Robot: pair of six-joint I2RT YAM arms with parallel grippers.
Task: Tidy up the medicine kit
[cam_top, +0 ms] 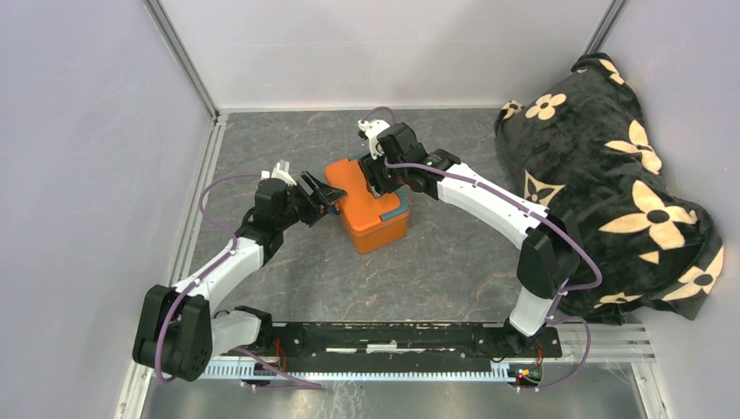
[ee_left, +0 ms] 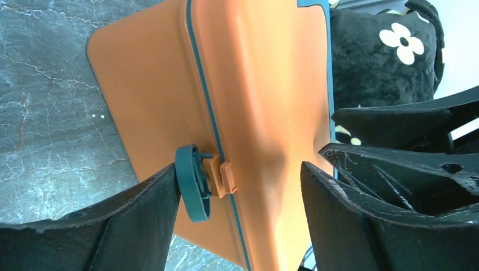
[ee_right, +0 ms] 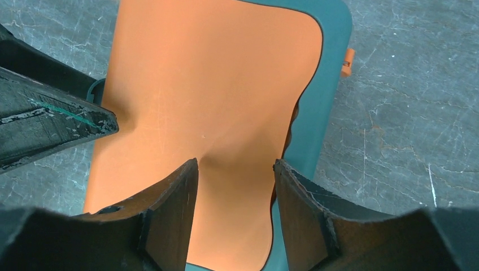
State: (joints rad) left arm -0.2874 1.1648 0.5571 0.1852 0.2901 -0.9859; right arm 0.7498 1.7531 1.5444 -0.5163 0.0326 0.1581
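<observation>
The medicine kit (cam_top: 371,209) is a small orange box, lid down, standing on the grey table. A teal handle (cam_top: 394,209) lies flat on its top. My left gripper (cam_top: 321,194) is at the kit's left side, open. In the left wrist view its jaws (ee_left: 240,175) straddle the lid seam, and one fingertip (ee_left: 152,192) touches the teal latch ring (ee_left: 192,183) beside the orange clasp (ee_left: 227,178). My right gripper (cam_top: 381,179) is over the kit's top. It is open (ee_right: 236,169), both fingertips down on the orange lid (ee_right: 209,84) next to the teal handle (ee_right: 322,96).
A black blanket with cream flowers (cam_top: 611,175) is heaped along the right wall and shows behind the kit (ee_left: 384,56). White walls and metal rails (cam_top: 188,227) close in the grey marbled table (cam_top: 436,262). The left gripper's finger (ee_right: 51,118) crosses the right wrist view.
</observation>
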